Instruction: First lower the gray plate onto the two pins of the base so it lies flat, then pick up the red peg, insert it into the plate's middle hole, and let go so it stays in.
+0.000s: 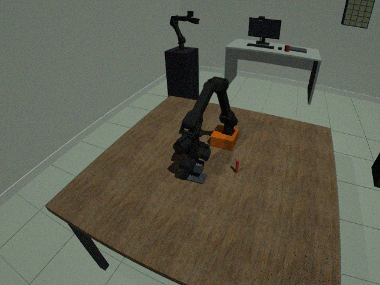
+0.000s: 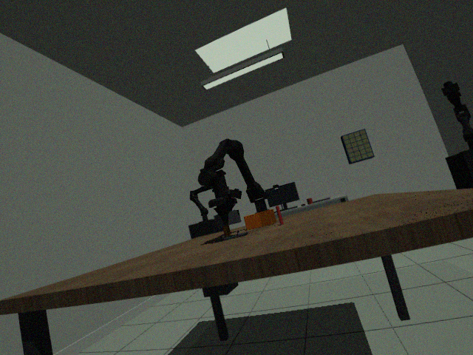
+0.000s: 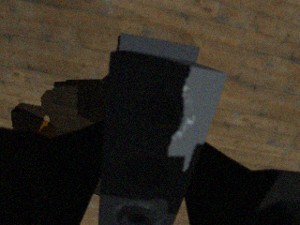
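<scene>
My gripper [image 1: 193, 170] [image 2: 226, 220] [image 3: 148, 128] is shut on the gray plate [image 1: 198, 167] [image 2: 234, 216] [image 3: 204, 105], which stays between the fingers above the base. The flat dark gray base [image 1: 200, 179] [image 2: 216, 241] lies on the table, and a strip of it shows beyond the plate in the wrist view [image 3: 157, 45]. A brownish upright part [image 2: 227, 231] shows below the gripper in the exterior view. Whether the plate's holes line up with the pins is hidden. The red peg [image 1: 237, 166] [image 2: 279, 216] stands upright beside the base, apart from the gripper.
The orange block [image 1: 221, 142] [image 2: 259, 221] under the arm's foot sits behind the peg and base. The wooden table [image 1: 196, 227] [image 2: 305, 238] extends around them. A desk with a monitor [image 1: 264, 28] [image 2: 282, 194] and another arm on a black cabinet [image 1: 182, 73] are in the background.
</scene>
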Robot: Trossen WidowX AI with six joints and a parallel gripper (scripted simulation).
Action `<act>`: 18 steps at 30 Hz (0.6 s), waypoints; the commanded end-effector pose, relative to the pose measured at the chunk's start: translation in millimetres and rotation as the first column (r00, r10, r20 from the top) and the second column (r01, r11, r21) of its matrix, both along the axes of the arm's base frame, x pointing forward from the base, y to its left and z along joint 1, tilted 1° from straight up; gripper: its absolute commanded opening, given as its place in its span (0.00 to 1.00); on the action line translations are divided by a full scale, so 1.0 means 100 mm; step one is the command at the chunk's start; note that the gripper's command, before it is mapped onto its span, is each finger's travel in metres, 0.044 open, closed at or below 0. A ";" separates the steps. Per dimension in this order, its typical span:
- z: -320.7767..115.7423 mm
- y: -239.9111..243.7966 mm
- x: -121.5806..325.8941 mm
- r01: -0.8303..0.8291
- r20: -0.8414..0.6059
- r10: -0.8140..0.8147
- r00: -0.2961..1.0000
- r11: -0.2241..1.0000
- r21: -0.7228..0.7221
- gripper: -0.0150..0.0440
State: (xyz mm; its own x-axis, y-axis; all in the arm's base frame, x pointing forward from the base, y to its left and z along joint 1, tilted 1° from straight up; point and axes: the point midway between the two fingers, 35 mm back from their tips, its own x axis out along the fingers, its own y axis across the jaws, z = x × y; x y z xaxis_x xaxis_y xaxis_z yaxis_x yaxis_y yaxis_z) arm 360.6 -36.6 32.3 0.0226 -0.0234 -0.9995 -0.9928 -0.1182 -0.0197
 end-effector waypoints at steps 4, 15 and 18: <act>0.00 0.00 0.00 -0.006 0.000 0.006 1.000 1.000 -0.001 0.25; -0.09 -0.01 0.00 -0.006 0.000 0.006 1.000 1.000 -0.001 0.25; -0.16 -0.01 0.00 -0.006 0.000 0.006 1.000 1.000 -0.001 0.25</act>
State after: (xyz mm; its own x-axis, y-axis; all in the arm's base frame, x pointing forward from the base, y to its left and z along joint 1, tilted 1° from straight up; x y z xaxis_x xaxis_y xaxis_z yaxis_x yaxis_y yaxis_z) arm 362.5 -37.5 23.7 0.0312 -0.0243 -0.9992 -0.9926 -0.1185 -0.0281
